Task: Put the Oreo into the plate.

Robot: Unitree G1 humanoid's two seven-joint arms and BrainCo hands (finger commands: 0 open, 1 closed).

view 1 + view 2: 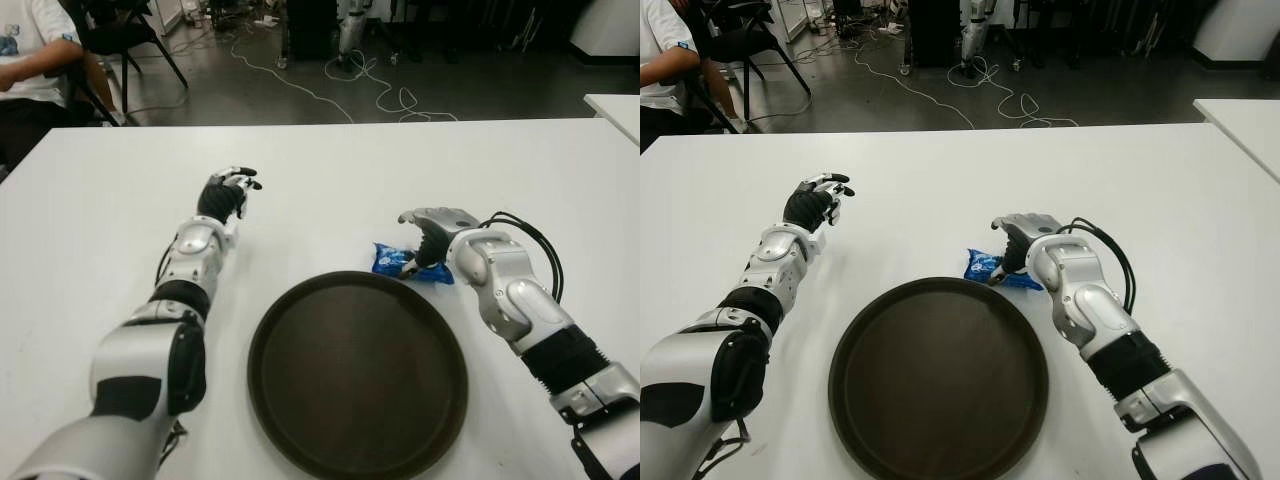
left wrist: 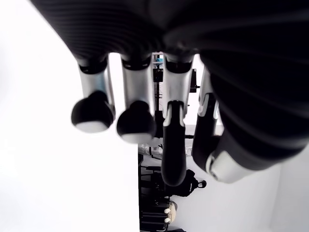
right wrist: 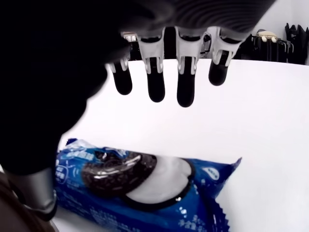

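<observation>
- Reaching over the table, the robot's right hand (image 1: 432,238) hovers just above a small blue plastic Oreo packet (image 3: 145,186) printed with a dark sandwich cookie.
- The right hand's fingers (image 3: 156,87) hang spread above the packet in the right wrist view, with clear table showing between them and the wrapper; it grips nothing.
- The Oreo packet lies flat on the white table (image 1: 330,170), just beyond the far right rim of a large round dark brown plate (image 1: 300,420). The packet is not on the plate.
- The left hand (image 1: 228,192) shows well to the left of the plate, over bare table, with its fingers loosely curled and nothing in them.
- A seated person (image 1: 25,60) in a white shirt is at the far left edge, beyond the table.
- Likely risk: the wrapper is thin, flat and slick, so closing fingers may slide over it or push it away instead of pinching it.
- Another risk: a weak pinch on one edge could let the packet drop short of the plate, or catch on its raised rim.
</observation>
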